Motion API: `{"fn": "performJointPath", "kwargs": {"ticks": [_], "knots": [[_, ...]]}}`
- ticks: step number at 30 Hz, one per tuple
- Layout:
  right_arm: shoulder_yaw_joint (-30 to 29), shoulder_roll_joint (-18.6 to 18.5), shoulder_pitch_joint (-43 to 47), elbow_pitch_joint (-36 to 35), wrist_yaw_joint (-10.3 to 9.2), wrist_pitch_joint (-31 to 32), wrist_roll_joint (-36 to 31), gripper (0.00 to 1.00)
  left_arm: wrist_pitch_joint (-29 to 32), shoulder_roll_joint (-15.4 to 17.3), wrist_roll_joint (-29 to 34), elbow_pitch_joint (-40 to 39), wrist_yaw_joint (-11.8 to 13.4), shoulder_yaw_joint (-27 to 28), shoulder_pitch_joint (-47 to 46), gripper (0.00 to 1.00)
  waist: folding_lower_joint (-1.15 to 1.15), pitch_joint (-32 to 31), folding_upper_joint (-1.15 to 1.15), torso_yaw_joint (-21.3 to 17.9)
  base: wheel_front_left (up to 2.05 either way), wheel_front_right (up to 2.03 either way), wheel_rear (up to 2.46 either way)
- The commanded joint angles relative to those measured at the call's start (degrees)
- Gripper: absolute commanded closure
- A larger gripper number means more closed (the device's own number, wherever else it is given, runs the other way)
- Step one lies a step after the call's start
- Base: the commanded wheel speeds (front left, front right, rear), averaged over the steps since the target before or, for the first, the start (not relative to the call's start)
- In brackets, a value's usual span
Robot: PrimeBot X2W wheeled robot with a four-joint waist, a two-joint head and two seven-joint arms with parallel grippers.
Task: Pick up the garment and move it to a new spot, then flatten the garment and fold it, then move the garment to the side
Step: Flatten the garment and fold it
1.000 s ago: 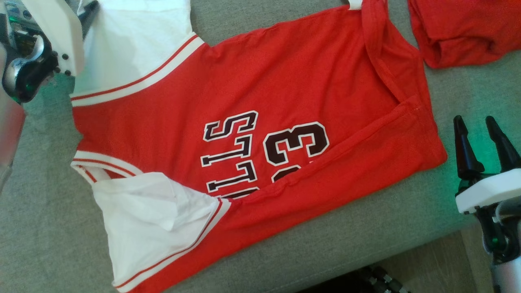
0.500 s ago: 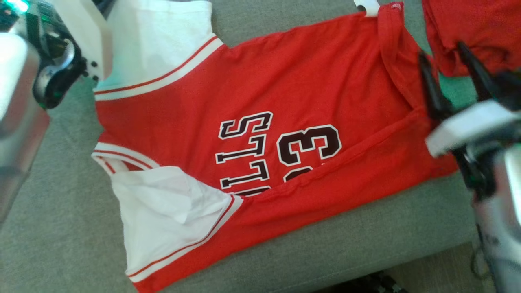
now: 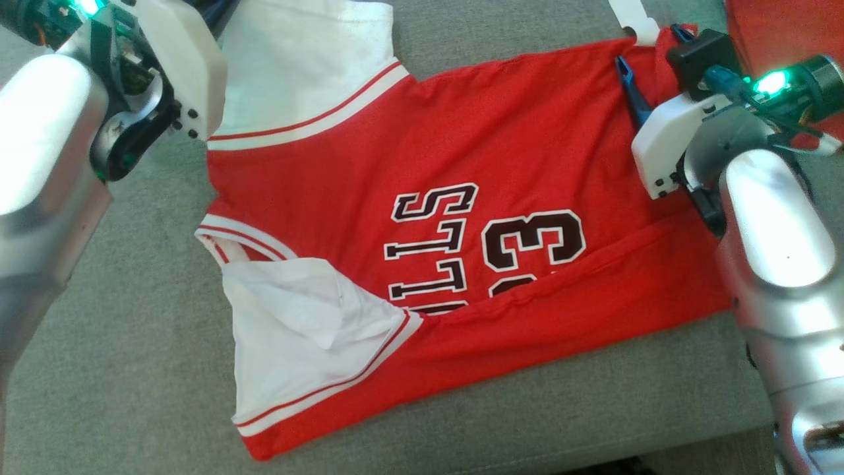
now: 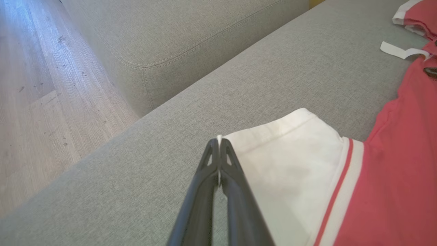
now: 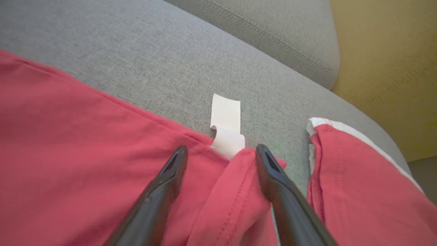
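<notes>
The garment (image 3: pixel 422 158) is a red jersey with white sleeves and dark lettering, lying spread on the grey sofa seat (image 3: pixel 527 409). In the left wrist view my left gripper (image 4: pixel 218 141) is shut on the corner of the far white sleeve (image 4: pixel 290 160), with a sliver of white cloth between its tips. My right gripper (image 5: pixel 221 153) is open, its two fingers straddling the folded red hem corner (image 5: pixel 239 191) just short of a white tag (image 5: pixel 225 126). In the head view one right finger (image 3: pixel 631 86) lies over the garment's far right corner.
A second red piece of clothing (image 5: pixel 358 181) lies just right of the hem corner, also at the head view's top right (image 3: pixel 778 26). The sofa back (image 4: pixel 170 30) rises behind the seat, with wooden floor (image 4: pixel 44 85) beyond and a yellow cushion (image 5: pixel 385 61) to the right.
My left gripper has closed on the white sleeve corner. My right arm has swung from the sofa's near right edge up to the garment's far right corner. The head camera has also shifted.
</notes>
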Motion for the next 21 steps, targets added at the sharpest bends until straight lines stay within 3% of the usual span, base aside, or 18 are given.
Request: {"fn": "performJointPath", "kwargs": {"ticks": [1, 13, 21], "knots": [[0.0, 0.2, -1.1, -0.9, -0.05, 0.3, -1.1, 0.0, -0.5, 2.2, -0.6, -1.7, 0.1, 1.8, -3.3, 1.0, 0.0, -0.1, 0.0, 0.2, 0.0, 0.0, 0.0], [-6.7, 0.3, -2.7, 4.0, -0.05, -0.4, -10.3, 0.0, -1.7, 2.7, -2.0, -1.7, 0.1, -0.5, -3.4, 1.0, 0.0, -0.8, 0.0, 1.1, 0.0, 0.0, 0.0], [-6.0, 0.0, -4.6, 5.2, -0.05, -1.2, -13.9, 0.0, -2.3, 3.0, -2.5, -1.4, 0.1, -1.2, -3.6, 1.0, 0.0, -0.7, 0.0, 1.6, 0.0, 0.0, 0.0]]}}
